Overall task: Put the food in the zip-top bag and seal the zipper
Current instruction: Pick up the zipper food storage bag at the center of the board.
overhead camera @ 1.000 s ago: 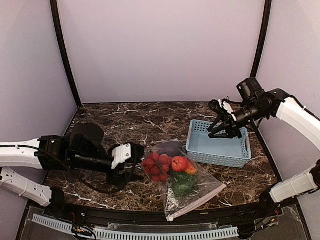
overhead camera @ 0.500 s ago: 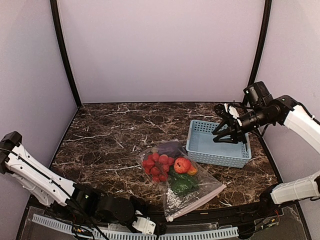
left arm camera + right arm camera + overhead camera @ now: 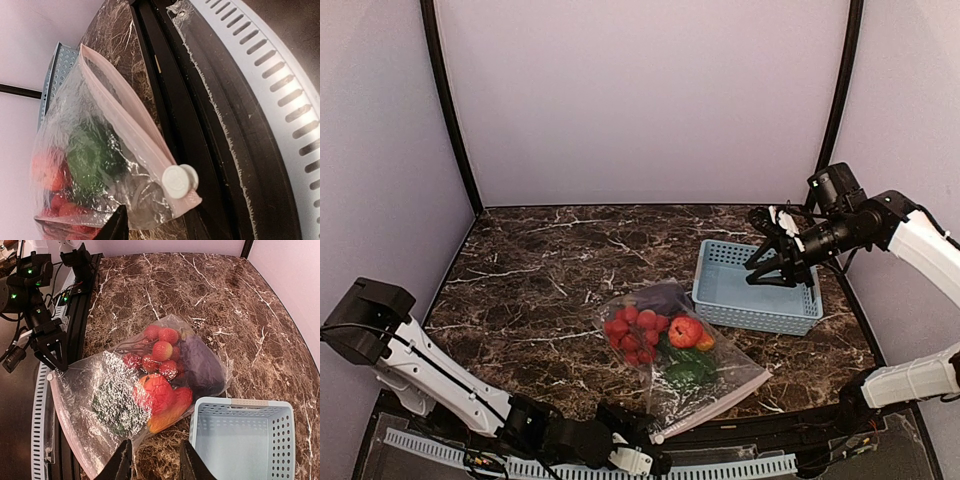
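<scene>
The clear zip-top bag (image 3: pixel 710 385) lies flat near the table's front edge. It holds the strawberries (image 3: pixel 630 335), the purple eggplant (image 3: pixel 665 297), the orange-red piece (image 3: pixel 682 328) and the green vegetables (image 3: pixel 688 372). The pinkish zipper (image 3: pixel 125 117) runs along its mouth, with a white slider (image 3: pixel 179 181) at the near corner. My left gripper (image 3: pixel 157 231) is open, low over the front rail, just short of that corner and not touching it. It also shows in the top view (image 3: pixel 645 460). My right gripper (image 3: pixel 155 465) is open and empty, above the basket.
A light-blue slotted basket (image 3: pixel 750 318) stands empty right of the bag, also in the right wrist view (image 3: pixel 240 402). A black rail (image 3: pixel 200 100) and a slotted white cable duct (image 3: pixel 270 65) run along the table's front edge. Purple walls close in the sides.
My left arm has swung from the bag's left side down to the front rail, then along it to the bag's zipper corner. My right gripper drifted slightly right and then held still.
</scene>
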`<action>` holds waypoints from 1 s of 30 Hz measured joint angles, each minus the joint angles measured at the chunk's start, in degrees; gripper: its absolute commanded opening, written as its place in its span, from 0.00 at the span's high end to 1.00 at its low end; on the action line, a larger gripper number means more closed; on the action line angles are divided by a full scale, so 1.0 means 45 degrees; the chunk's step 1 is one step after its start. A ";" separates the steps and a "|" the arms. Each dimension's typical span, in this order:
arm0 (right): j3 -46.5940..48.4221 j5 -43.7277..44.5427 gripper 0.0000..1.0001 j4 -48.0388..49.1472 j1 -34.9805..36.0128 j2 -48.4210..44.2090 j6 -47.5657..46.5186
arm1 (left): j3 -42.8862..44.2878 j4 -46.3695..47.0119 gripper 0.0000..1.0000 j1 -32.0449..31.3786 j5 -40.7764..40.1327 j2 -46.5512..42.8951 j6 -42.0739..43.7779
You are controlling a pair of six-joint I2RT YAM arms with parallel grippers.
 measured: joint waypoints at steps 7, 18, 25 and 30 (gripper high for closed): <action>0.0000 -0.0092 0.69 0.0000 0.0000 0.0005 0.0058 | 0.0029 0.1763 0.87 -0.0053 -0.1588 0.0981 0.0602; 0.0942 -0.0695 0.69 -0.0583 0.0010 0.0782 0.0029 | 0.0253 0.2322 0.99 0.1025 -0.1515 -0.0690 -0.0345; 0.2506 -0.1268 0.64 -0.1355 0.0612 0.1166 -0.0262 | 0.2307 0.0617 0.99 0.3249 0.0165 -0.2482 -0.2943; 0.3419 -0.1608 0.63 -0.1812 0.2176 0.1802 -0.0442 | 0.3167 -0.0126 0.99 0.4391 0.1268 -0.2482 -0.4571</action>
